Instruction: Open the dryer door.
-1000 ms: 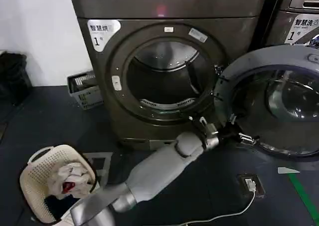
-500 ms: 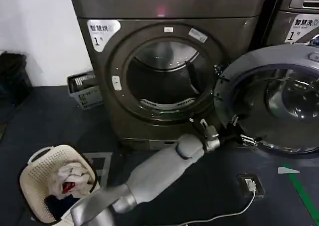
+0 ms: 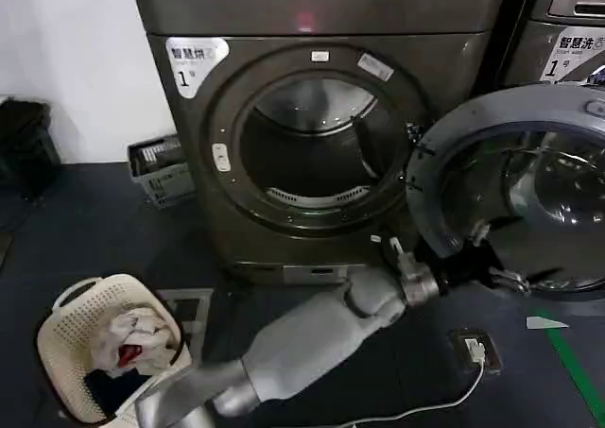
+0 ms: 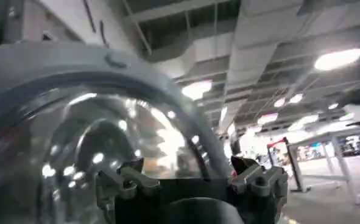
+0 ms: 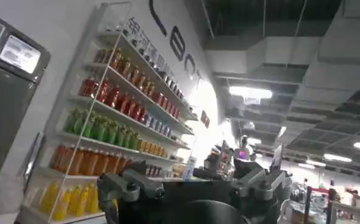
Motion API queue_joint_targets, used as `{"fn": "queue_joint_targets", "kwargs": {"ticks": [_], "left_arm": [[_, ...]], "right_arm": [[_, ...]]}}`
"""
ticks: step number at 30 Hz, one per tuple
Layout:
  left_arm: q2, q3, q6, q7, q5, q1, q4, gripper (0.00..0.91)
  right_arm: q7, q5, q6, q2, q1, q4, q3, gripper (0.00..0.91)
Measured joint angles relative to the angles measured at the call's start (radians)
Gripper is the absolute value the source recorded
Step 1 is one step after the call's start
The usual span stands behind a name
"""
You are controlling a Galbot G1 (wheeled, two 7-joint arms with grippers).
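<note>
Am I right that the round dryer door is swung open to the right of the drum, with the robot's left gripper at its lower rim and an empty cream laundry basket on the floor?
Not quite: the cream plastic laundry basket is not empty; the head view shows white, red and dark laundry in it. The rest holds: the round grey glass-fronted dryer door is swung open to the right of the drum, and the left gripper is at its lower rim.

Left hand (image 3: 501,263) lower, farther right.

A cream perforated plastic laundry basket (image 3: 80,338) holding crumpled white and red clothes (image 3: 132,338) sits on the dark floor (image 3: 76,230). A grey slatted plastic crate (image 3: 161,170) rests against the white wall (image 3: 76,59). A white cable (image 3: 425,407) trails across the floor.
</note>
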State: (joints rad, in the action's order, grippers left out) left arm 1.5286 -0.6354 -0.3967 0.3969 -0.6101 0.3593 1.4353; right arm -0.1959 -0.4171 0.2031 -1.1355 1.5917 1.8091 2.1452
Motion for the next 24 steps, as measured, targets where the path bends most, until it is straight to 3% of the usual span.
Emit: {"fn": "queue_joint_targets", "kwargs": {"ticks": [14,24], "left_arm": [[-0.409,0.006,0.098,-0.003,0.064,-0.004,0.234,0.907],[-0.781,0.015,0.240,-0.106,0.107,-0.012,0.407,0.907]], "right_arm": [[0.004,0.081,-0.018,0.004,-0.004,0.026,0.026,0.907],[0.018,0.130,-0.007,0.019,0.000,0.043,0.049,0.907]]}}
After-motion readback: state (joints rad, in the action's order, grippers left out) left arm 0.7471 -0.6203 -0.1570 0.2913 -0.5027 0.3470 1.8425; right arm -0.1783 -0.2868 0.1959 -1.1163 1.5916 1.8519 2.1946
